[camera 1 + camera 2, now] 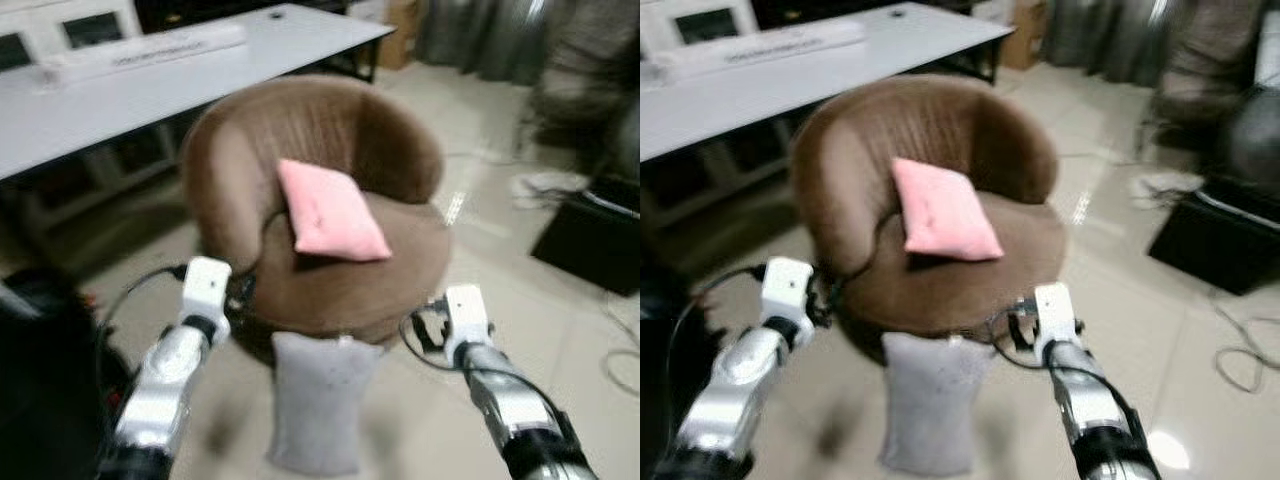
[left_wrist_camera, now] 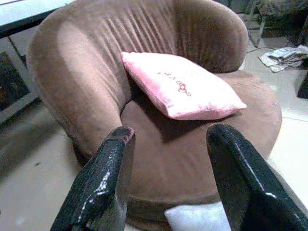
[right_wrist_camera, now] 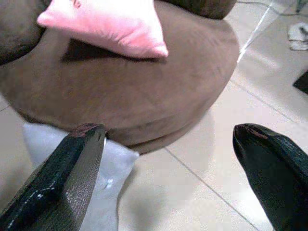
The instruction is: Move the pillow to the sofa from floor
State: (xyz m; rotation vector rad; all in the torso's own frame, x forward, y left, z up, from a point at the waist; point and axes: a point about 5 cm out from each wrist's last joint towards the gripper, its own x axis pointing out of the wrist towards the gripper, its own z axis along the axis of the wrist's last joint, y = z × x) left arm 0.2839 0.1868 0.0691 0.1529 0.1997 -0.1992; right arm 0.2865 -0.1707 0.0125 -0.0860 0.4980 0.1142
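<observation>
A grey pillow [image 1: 318, 400] stands upright on the tiled floor, leaning against the front of a round brown sofa chair [image 1: 350, 285]. A pink pillow [image 1: 330, 212] lies on the sofa seat against the backrest. Both silver arms are raised in front of me, one on each side of the grey pillow. My left gripper [image 2: 168, 137] is open, hanging over the sofa's front left edge with nothing between its fingers. My right gripper [image 3: 168, 132] is open too, above the floor at the sofa's front right. A corner of the grey pillow [image 3: 115, 168] lies below it.
A long white table [image 1: 150, 80] stands behind the sofa. A black box [image 1: 590, 240] and loose cables [image 1: 620, 345] lie on the floor to the right. A dark bulky object [image 1: 40, 380] sits close at my left. Open tile lies right of the grey pillow.
</observation>
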